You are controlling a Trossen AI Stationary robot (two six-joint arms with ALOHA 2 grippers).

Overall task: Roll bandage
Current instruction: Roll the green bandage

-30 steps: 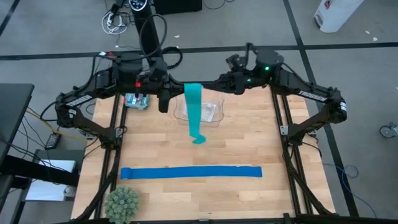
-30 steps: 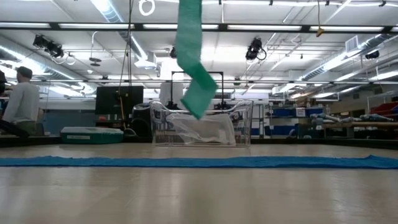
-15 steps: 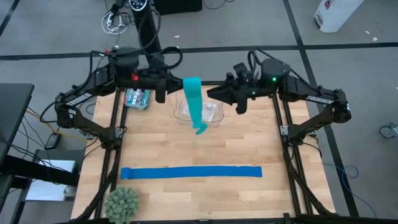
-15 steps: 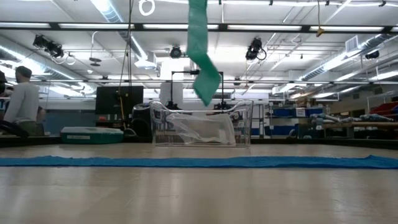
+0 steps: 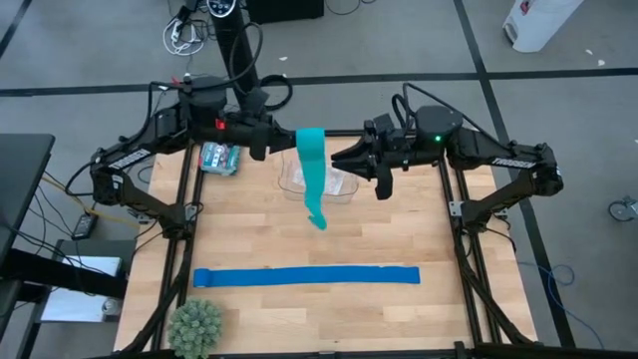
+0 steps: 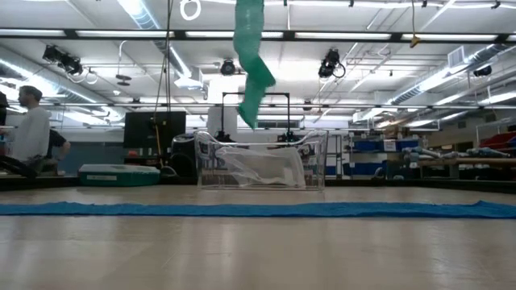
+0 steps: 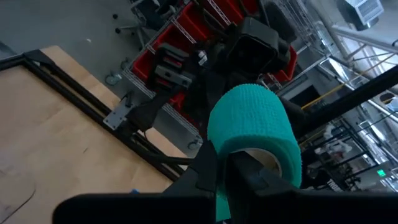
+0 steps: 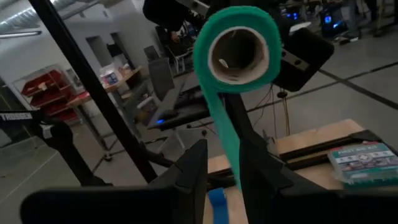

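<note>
Bandage (image 5: 313, 175) up in the air, high over the far middle of the table (image 5: 399, 239), and it hangs as a teal strip from a small roll at its top. The left gripper (image 5: 261, 133) has that roll: in the left wrist view the dark fingers (image 7: 208, 168) are pressed together on the cardboard core, so the roll (image 7: 255, 134) sits pinched at their tips. The loose tail drops down, twists once, and ends well clear of the wood, as the low view shows (image 6: 251, 60). Below and just behind it sits a clear plastic bin (image 5: 339, 179) at the far edge of the table, with crumpled clear film inside.

The right gripper (image 5: 356, 160) is just to the right of the hanging strip, pointing at it from the right side. In the right wrist view its two fingers (image 8: 193, 171) stand a little apart with the teal strip (image 8: 221, 121) running down beyond them; they stop just short of the fabric, not gripping.

A long blue strip (image 5: 306, 276) lies flat across the near part of the table, left to right. A small green spiky plant (image 5: 195, 325) sits at the near left corner. A teal printed box (image 5: 218, 159) rests at the far left edge. In the low view a person (image 6: 31, 133) is in the room beyond, far left.
</note>
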